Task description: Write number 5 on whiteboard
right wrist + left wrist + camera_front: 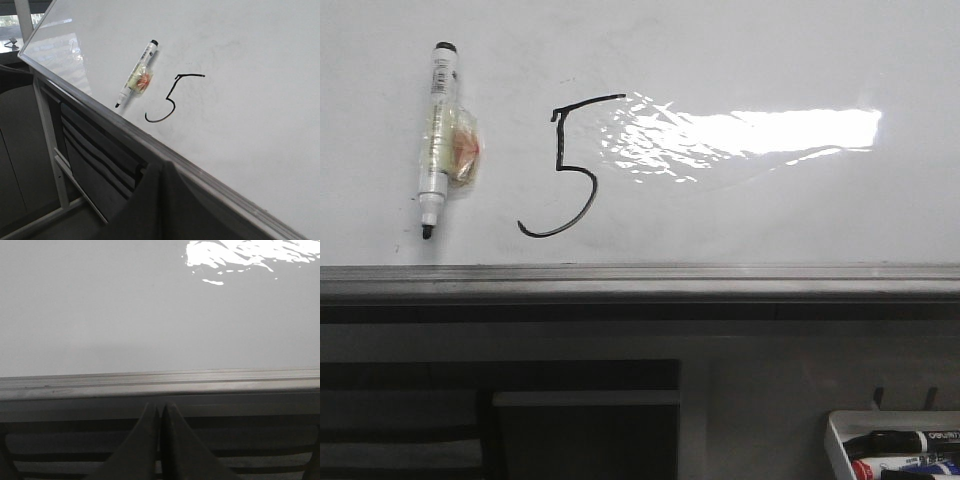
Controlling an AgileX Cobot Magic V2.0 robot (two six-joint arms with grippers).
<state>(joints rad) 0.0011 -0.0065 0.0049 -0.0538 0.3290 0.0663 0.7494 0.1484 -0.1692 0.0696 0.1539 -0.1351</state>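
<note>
The whiteboard is glossy white with a grey metal ledge along its lower edge. A black hand-drawn number 5 stands on it left of centre; it also shows in the right wrist view. A white marker with black cap and a yellowish wad on its barrel sticks to the board left of the 5, also in the right wrist view. My left gripper is shut and empty below the ledge. My right gripper is shut and empty, below the ledge, right of the 5.
A white tray with several markers sits at the lower right below the board. Dark slatted shelving lies under the ledge. Strong glare covers the board right of the 5. A white frame leg stands at the board's end.
</note>
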